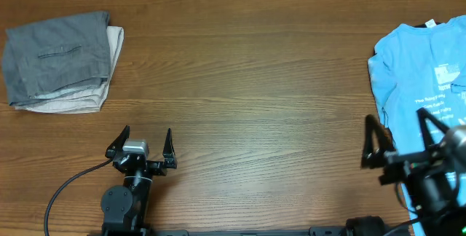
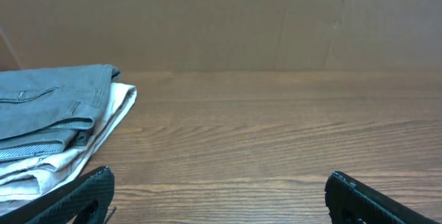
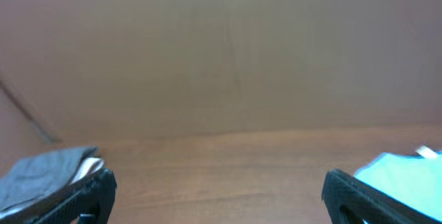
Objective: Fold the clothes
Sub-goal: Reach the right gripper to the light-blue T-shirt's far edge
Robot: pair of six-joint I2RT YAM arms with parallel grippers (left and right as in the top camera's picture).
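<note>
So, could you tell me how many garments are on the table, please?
3: a folded grey fabric garment at the far left, a folded cream fabric garment beneath it, and a light blue cotton T-shirt with white print at the right edge. More could be hidden underneath.

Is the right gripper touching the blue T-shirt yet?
No. Overhead, the open right gripper overlaps the T-shirt at its edge, but it is well above the cloth; the right wrist view shows no contact point either.
</note>
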